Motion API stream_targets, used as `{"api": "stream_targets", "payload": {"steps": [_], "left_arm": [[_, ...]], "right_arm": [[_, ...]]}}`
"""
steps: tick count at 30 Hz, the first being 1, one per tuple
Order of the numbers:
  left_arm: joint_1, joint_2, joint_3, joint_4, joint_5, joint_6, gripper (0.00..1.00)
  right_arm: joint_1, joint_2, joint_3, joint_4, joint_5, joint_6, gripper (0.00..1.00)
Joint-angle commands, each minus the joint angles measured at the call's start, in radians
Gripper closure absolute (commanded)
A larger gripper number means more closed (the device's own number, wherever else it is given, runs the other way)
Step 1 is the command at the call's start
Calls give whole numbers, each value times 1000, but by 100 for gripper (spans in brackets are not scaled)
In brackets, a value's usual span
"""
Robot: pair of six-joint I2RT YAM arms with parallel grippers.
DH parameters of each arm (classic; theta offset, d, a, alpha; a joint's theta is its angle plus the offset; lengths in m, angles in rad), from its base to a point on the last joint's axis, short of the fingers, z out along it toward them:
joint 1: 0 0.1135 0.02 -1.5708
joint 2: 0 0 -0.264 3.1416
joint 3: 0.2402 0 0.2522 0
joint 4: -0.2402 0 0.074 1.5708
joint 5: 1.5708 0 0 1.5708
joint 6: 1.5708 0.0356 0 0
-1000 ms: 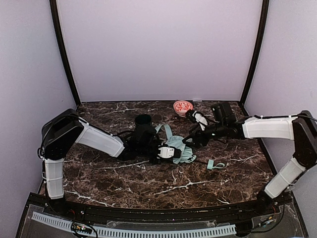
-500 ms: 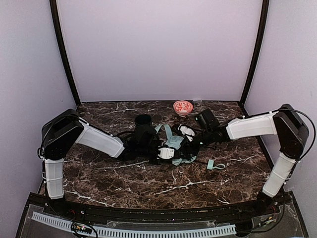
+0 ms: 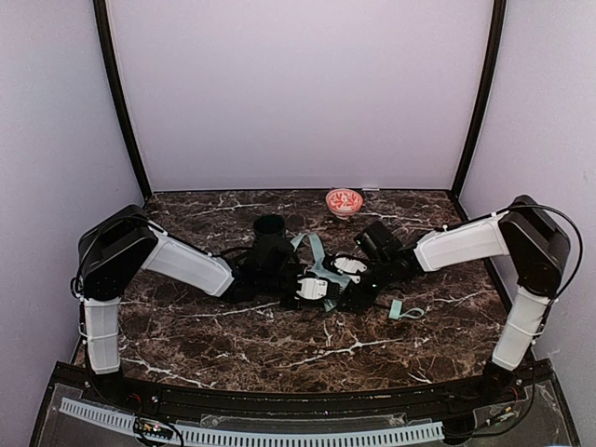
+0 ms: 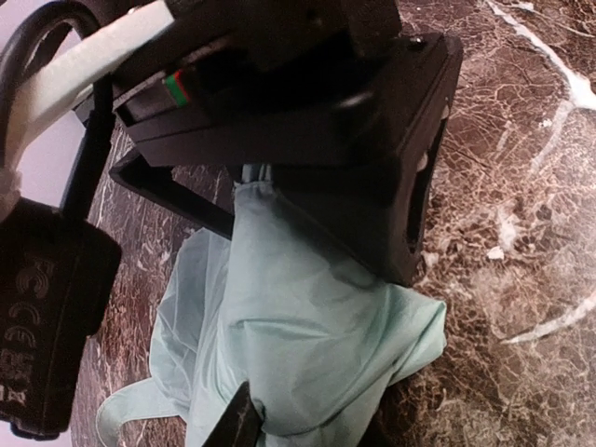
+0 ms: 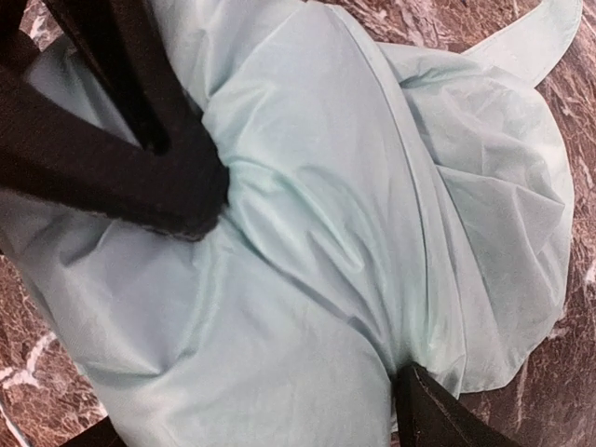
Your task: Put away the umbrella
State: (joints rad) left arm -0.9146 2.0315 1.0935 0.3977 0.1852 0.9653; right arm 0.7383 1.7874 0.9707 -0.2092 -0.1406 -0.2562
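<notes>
The umbrella (image 3: 321, 264) lies as a crumpled pale mint bundle at the table's middle, one strap trailing back toward the mug. A small mint handle piece (image 3: 406, 310) rests apart to its right. My left gripper (image 3: 315, 287) is shut on the umbrella fabric (image 4: 307, 317); one black fingertip (image 4: 240, 424) digs into the cloth. My right gripper (image 3: 357, 279) has come down and stands open, its jaws wide around the bundle (image 5: 307, 242), with one fingertip (image 5: 433, 410) pressed at the fabric's edge. The shaft is hidden.
A dark mug (image 3: 270, 226) stands just behind my left wrist. A pink bowl (image 3: 344, 200) sits at the back centre. The two grippers are nearly touching over the fabric. Dark marble table (image 3: 279, 345) with walls on three sides.
My right arm moved down until its gripper sits on the umbrella beside the left gripper. The left arm held still with its grip.
</notes>
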Motion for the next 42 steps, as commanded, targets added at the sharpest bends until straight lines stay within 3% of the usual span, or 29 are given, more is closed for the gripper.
{"api": "stream_targets", "payload": {"steps": [1, 6, 8, 13, 18, 23, 26, 35, 39, 42], "left_arm": [[13, 54, -65, -278, -3, -10, 74], [13, 12, -98, -231, 39, -27, 70], [13, -20, -112, -215, 54, -51, 64], [26, -111, -126, -220, 90, -123, 38], [85, -256, -155, -259, 182, -213, 30], [168, -459, -189, -347, 344, -249, 29], [188, -513, -237, -322, 314, -215, 30], [193, -394, -181, -267, 119, -135, 30], [194, -373, -126, -279, 187, -130, 29], [192, -399, -130, -205, 252, -210, 28]], "right_arm": [[19, 50, -4, -57, 74, 26, 26], [20, 88, 29, -45, 55, 29, 62], [21, 89, 28, -49, 54, 18, 74], [21, 60, 13, -46, 37, -6, 88], [21, 8, -9, -38, 29, -44, 99], [22, -111, -83, 11, 4, -127, 100], [24, -183, -145, 51, -18, -188, 100], [33, -447, -174, 17, -128, -308, 100], [29, -503, -72, -111, -207, -291, 100], [17, -511, 19, -215, -278, -290, 100]]}}
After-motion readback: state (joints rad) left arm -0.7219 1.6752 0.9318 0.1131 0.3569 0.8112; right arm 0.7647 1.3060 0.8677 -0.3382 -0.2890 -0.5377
